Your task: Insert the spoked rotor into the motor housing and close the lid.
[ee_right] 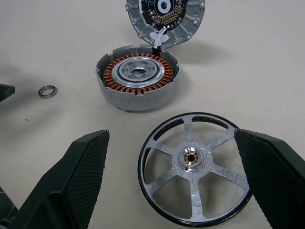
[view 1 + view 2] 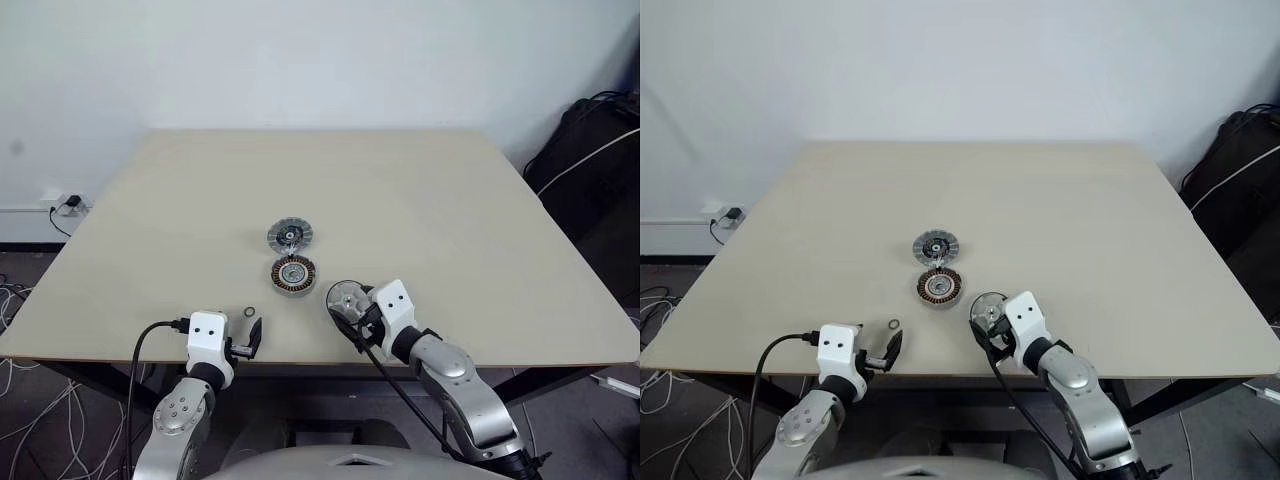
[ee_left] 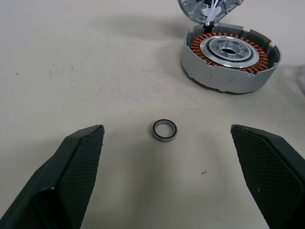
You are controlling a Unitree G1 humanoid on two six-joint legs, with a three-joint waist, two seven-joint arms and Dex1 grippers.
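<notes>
While left gripper (image 3: 167, 130) and right gripper (image 1: 171, 134) gape wide, empty, we see spoked rotor (image 1: 195, 167) flat on table (image 2: 450, 200) between right fingers, housing (image 1: 138, 81) (copper windings inside) just beyond, lid (image 1: 164, 19) open behind

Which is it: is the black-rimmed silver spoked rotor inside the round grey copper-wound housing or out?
Out: the rotor lies flat on the table, apart from the housing, whose copper windings show uncovered.

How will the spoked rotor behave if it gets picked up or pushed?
Probably stiff: the spoked rotor looks like metal. Likely light for its size, with open gaps between spokes. Lying flat on the table, it should slide, not roll; on edge it could roll.
</notes>
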